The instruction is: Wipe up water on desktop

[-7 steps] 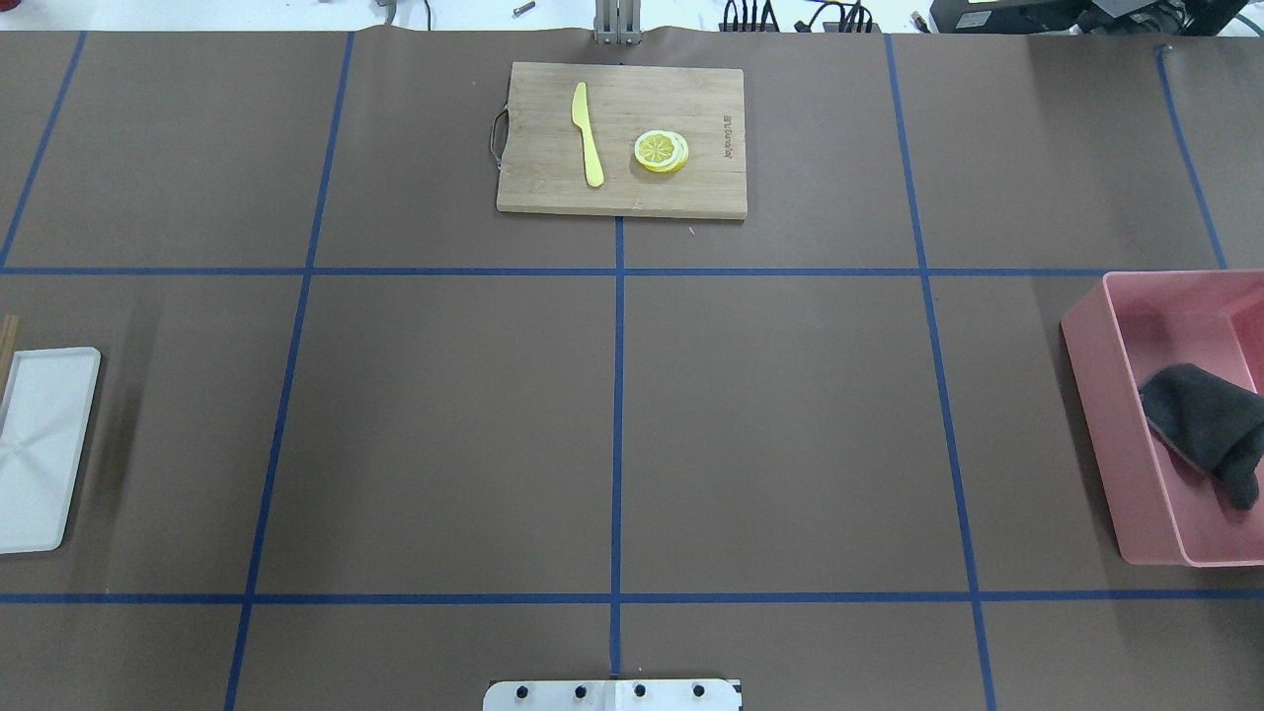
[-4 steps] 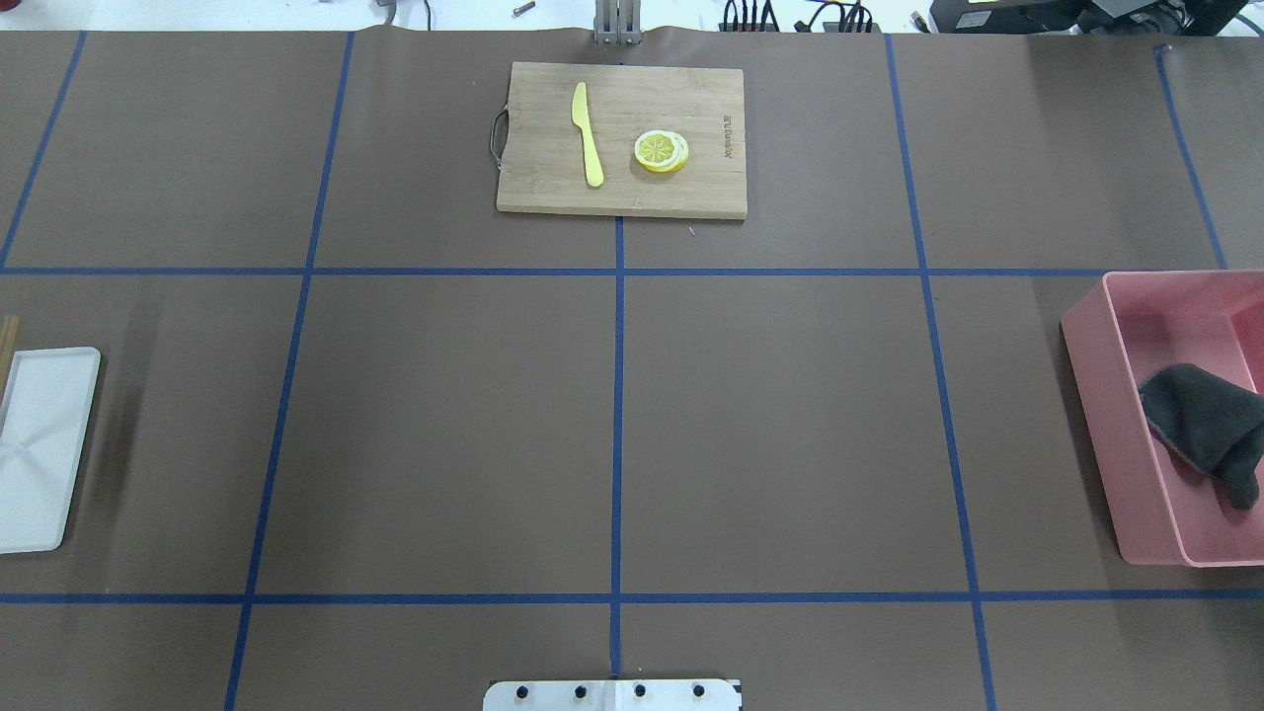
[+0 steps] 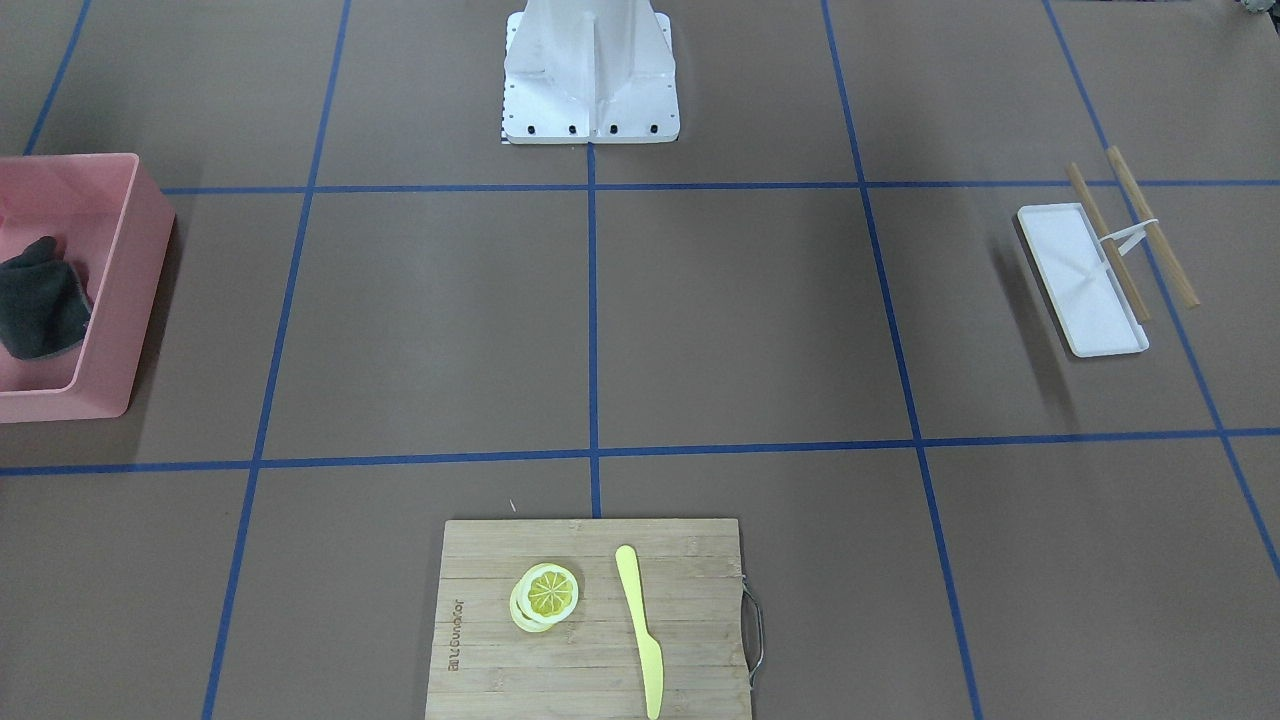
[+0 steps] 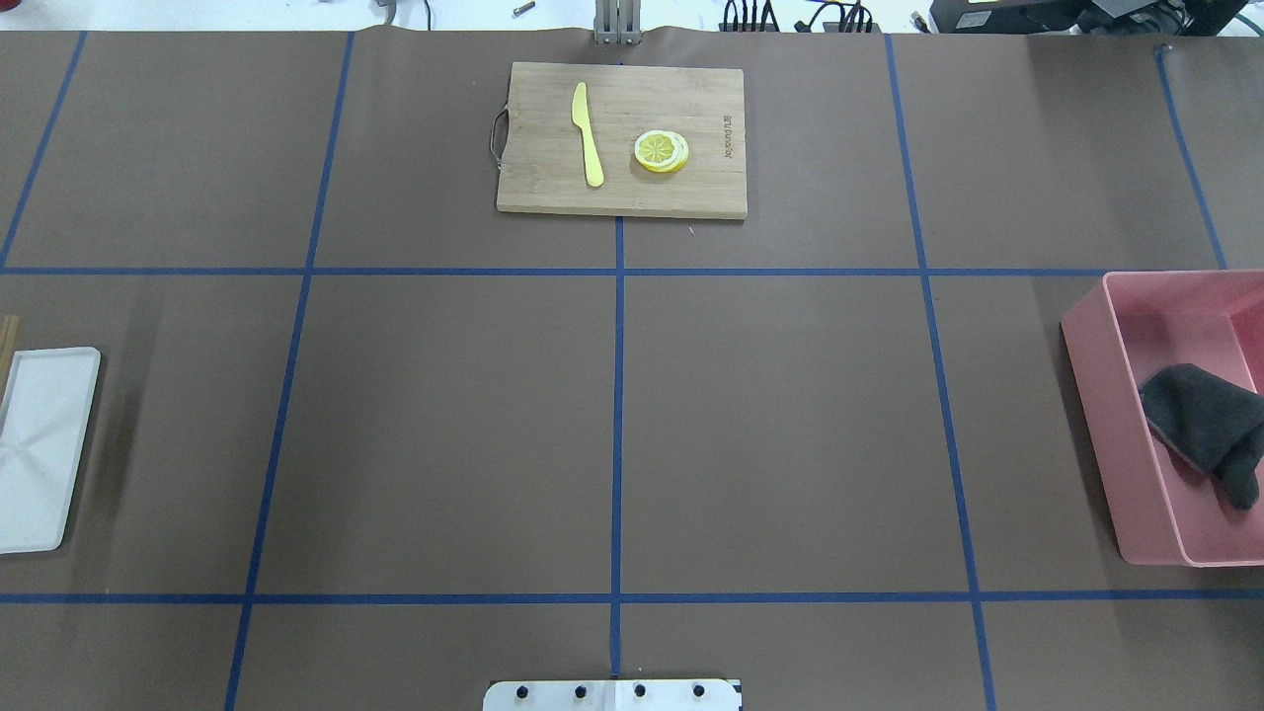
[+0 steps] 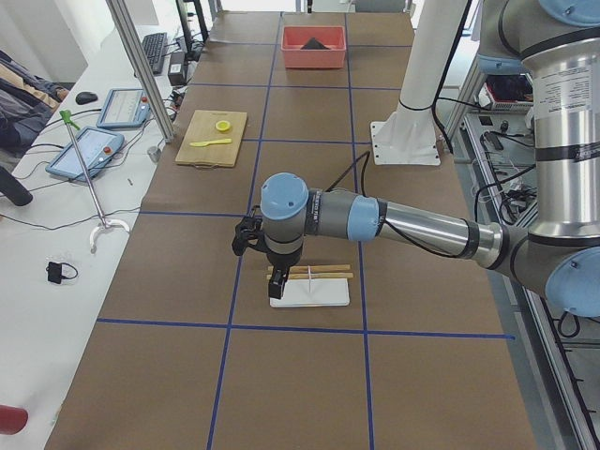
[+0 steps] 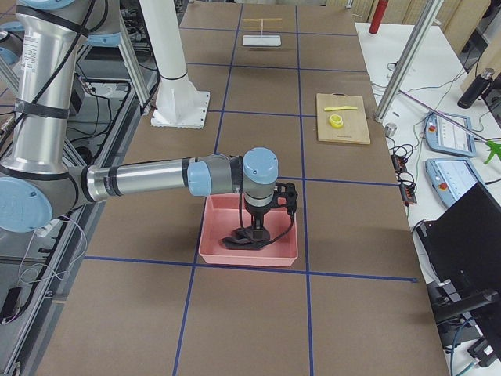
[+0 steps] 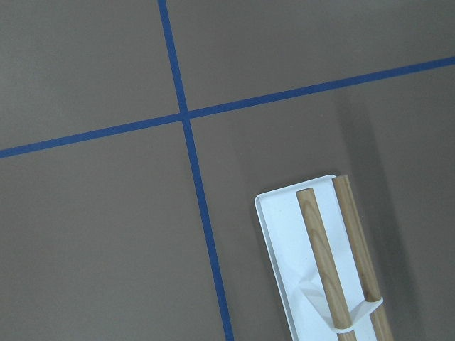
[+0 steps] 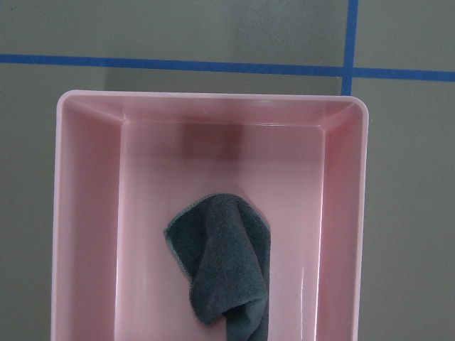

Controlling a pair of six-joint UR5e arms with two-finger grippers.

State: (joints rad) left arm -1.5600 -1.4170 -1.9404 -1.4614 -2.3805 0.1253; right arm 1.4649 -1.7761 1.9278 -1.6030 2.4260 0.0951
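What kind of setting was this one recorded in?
Most likely a robotics lab bench: the desktop is gridded with blue tape, an industrial left arm and right arm reach over it, and teach pendants lie on the side bench.

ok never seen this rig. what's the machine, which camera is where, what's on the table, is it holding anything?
It is a robot with two arms on a white base, each ending in a two-finger hand. Two pictures look down on the brown taped desktop: one from behind the robot, one facing it. Two look along the table from its ends. Two come from cameras on the wrists.

On the desktop: a bamboo cutting board with a yellow knife and lemon slices, a pink bin holding a dark grey cloth, and a white rectangular tray with two wooden sticks.

The left hand hangs over the tray, the right hand over the cloth. Neither grips anything. I see no water.
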